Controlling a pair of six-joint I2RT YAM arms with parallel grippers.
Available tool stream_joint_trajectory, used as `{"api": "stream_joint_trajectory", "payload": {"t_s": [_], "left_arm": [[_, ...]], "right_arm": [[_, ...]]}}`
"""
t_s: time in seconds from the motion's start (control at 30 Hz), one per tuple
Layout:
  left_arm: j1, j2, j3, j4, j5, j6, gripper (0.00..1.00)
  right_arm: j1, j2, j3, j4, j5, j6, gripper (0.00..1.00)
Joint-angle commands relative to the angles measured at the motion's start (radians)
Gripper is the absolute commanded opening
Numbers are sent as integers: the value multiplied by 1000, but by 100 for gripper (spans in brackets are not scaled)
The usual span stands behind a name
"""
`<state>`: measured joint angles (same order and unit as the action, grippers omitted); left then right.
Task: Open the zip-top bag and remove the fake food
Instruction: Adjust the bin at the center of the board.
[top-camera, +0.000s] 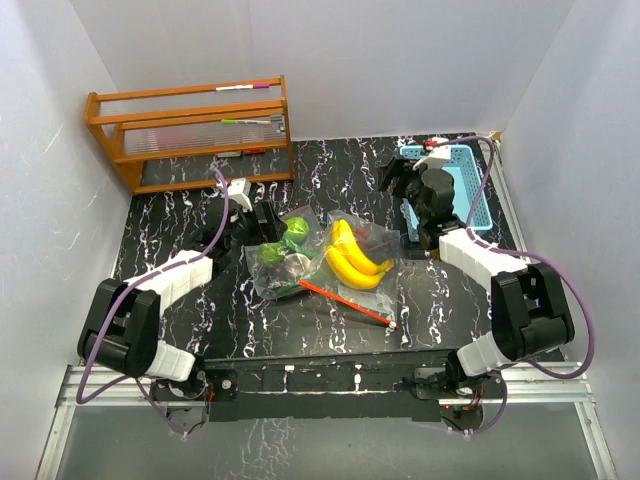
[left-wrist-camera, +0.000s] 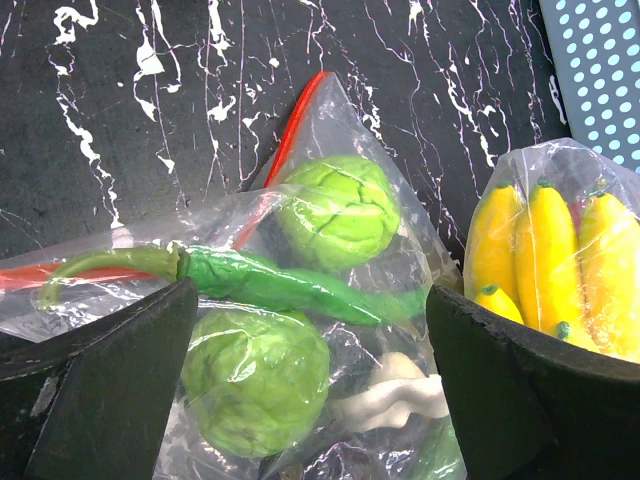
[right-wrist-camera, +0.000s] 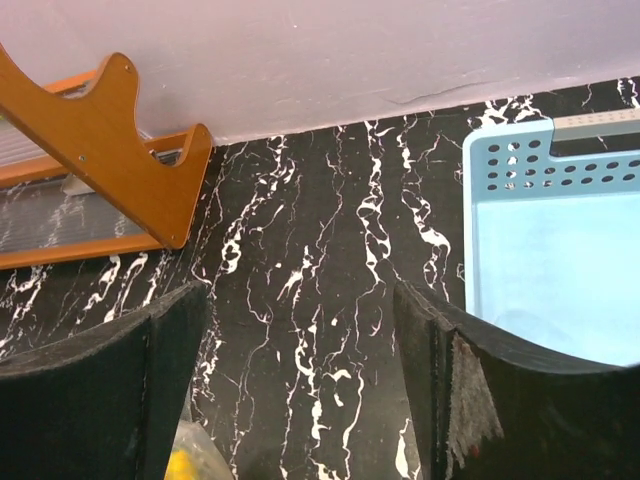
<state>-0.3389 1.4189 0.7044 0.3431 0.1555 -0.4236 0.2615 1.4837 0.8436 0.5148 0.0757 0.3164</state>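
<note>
Two clear zip-top bags (top-camera: 320, 262) with red zip strips lie mid-table, holding the fake food. Inside the left one are round green fruits (top-camera: 296, 229) and a green pepper, inside the right one yellow bananas. In the left wrist view the left bag shows two green fruits (left-wrist-camera: 255, 380), the pepper (left-wrist-camera: 270, 283) and a white piece (left-wrist-camera: 400, 400), and the right bag the bananas (left-wrist-camera: 545, 255). My left gripper (top-camera: 268, 222) is open and hovers over the left bag, its fingers (left-wrist-camera: 110, 390) on either side of the green fruits. My right gripper (top-camera: 402, 178) is open and empty above bare table, right of the bags.
A light-blue perforated basket (top-camera: 470, 195) stands at the back right, under my right arm; it shows in the right wrist view (right-wrist-camera: 550, 270). An orange wooden rack (top-camera: 195, 130) stands at the back left. White walls close the table on three sides.
</note>
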Motion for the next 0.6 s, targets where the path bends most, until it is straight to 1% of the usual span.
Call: {"api": "stream_joint_trajectory", "payload": {"t_s": [0.0, 0.1, 0.17, 0.2, 0.27, 0.3, 0.33, 0.37, 0.4, 0.43, 0.47, 0.53, 0.57], "left_arm": [[-6, -39, -6, -2, -14, 6, 97], [-7, -37, -3, 0, -5, 4, 97], [-8, -35, -1, 3, 8, -2, 97], [-6, -36, 1, 8, 15, -8, 97], [-8, -42, -1, 20, 28, -26, 97], [-12, -46, -5, 30, 34, -34, 97], [-15, -46, -13, 43, 38, -43, 97], [-19, -46, -22, 50, 38, -47, 97], [-23, -46, -31, 61, 35, -54, 97], [-24, -46, -37, 63, 35, -56, 97], [-26, -46, -39, 60, 33, -56, 97], [-26, -47, -40, 53, 27, -52, 97], [-27, -46, -36, 47, 20, -45, 97]], "right_arm": [[-3, -9, 122, -88, 20, 7, 84], [-7, -63, 84, -106, 69, -54, 91], [-33, -98, 67, -99, 31, -69, 92], [-47, -112, 71, -114, -12, -82, 92], [-55, -125, 106, -177, -50, -106, 92], [-55, -127, 123, -208, -63, -105, 91], [-55, -127, 137, -236, -73, -104, 80], [-55, -126, 149, -259, -76, -94, 56], [-55, -126, 153, -276, -71, -74, 43], [-55, -125, 150, -278, -74, -65, 39], [-55, -125, 145, -271, -79, -62, 39], [-54, -136, 134, -251, -97, -64, 39], [-54, -156, 110, -211, -108, -64, 42]]}}
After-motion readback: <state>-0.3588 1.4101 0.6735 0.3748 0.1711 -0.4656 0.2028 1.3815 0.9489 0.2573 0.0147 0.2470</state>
